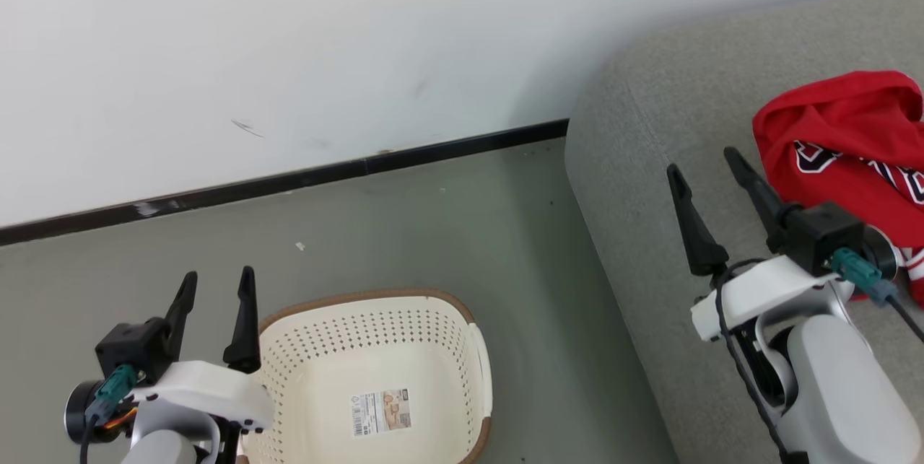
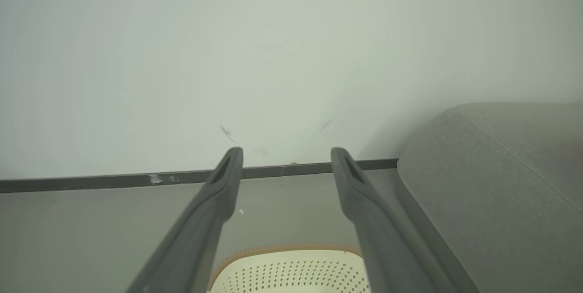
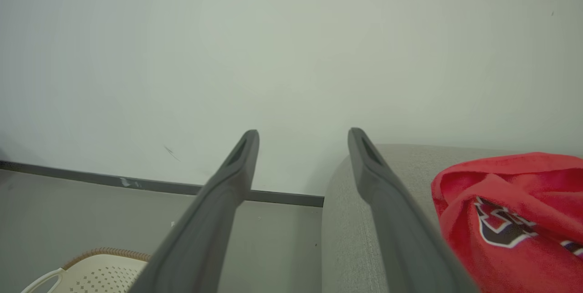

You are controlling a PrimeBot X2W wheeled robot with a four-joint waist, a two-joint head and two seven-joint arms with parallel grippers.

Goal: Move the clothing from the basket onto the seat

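The cream-white basket (image 1: 375, 377) stands on the floor at lower centre, and its visible inside holds only a paper label on the bottom. Red clothing (image 1: 852, 146) with a navy-and-white logo lies crumpled on the grey seat (image 1: 650, 161) at the right. My left gripper (image 1: 216, 291) hovers open just left of the basket's rim, nothing between its fingers. My right gripper (image 1: 707, 168) is open above the seat, just left of the clothing. The left wrist view shows the basket (image 2: 291, 270) below my left gripper (image 2: 287, 156). The right wrist view shows the clothing (image 3: 514, 220) right of my right gripper (image 3: 303, 136).
A white wall (image 1: 289, 53) with a dark baseboard (image 1: 289, 179) runs behind the grey floor (image 1: 447, 233). The seat's rounded corner (image 1: 599, 110) sits close to the wall. Open floor lies between the basket and the seat.
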